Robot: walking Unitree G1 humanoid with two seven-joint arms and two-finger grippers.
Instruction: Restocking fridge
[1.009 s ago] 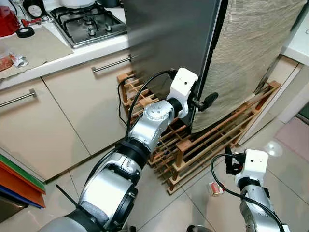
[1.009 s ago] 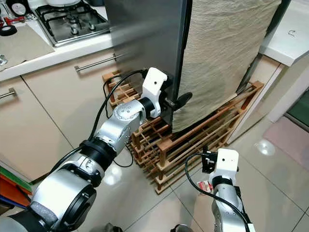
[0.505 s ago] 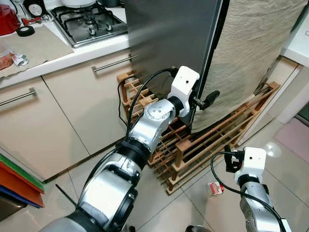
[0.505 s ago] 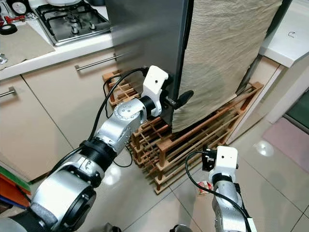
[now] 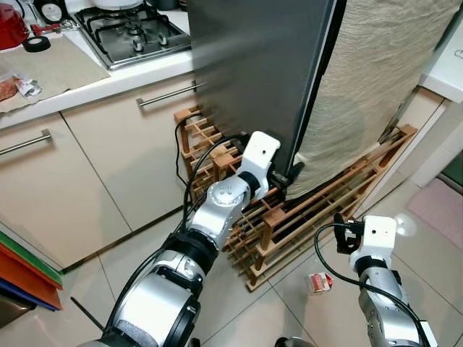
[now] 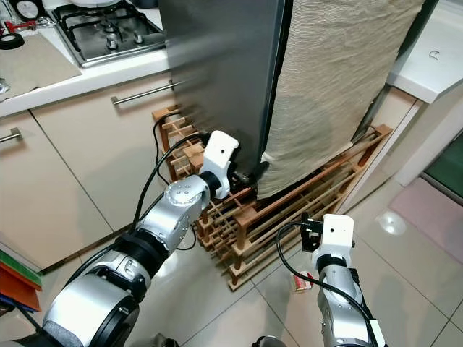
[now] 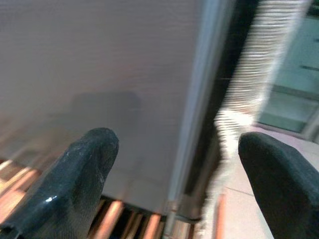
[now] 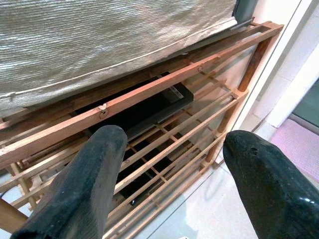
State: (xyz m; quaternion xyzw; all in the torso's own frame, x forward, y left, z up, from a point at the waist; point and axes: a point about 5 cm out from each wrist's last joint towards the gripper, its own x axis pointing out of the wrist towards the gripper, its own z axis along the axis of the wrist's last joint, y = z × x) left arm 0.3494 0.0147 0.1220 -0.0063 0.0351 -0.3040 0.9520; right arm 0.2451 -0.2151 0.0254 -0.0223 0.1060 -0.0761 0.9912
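While the right gripper (image 5: 338,233) hangs low over the tiled floor (image 5: 434,246) at the near right, its jaws stand released and hold nothing; in its wrist view the two black fingers (image 8: 97,184) are spread wide and look toward the slats of a wooden rack (image 8: 164,89). Just beside that arm, on the floor, lies a small red-and-white packet (image 5: 317,283). At the near left edge a stack of orange and green flat things (image 5: 25,271) pokes into view. Farther in, the wooden rack (image 5: 318,210) leans low against the base of the fridge (image 5: 253,65), with dark flat items lying behind its slats. The left gripper (image 5: 293,173) reaches over the rack to the lower right edge of the grey fridge door, where that edge meets a beige woven cloth (image 5: 369,79) that hangs over the front to the right of it. Its jaws are released too: the wrist view shows the fingers (image 7: 87,169) well apart, with the door's edge and the dark gap beside it between them, though whether either pad touches the door cannot be told. Left of the fridge run cream cabinets with metal bar handles (image 5: 170,94). On the tabletop (image 5: 94,83) above them, at the far left, sits a gas hob (image 5: 134,32), with a brown mat (image 5: 43,69) and a roll of black tape (image 5: 36,45) beside it.
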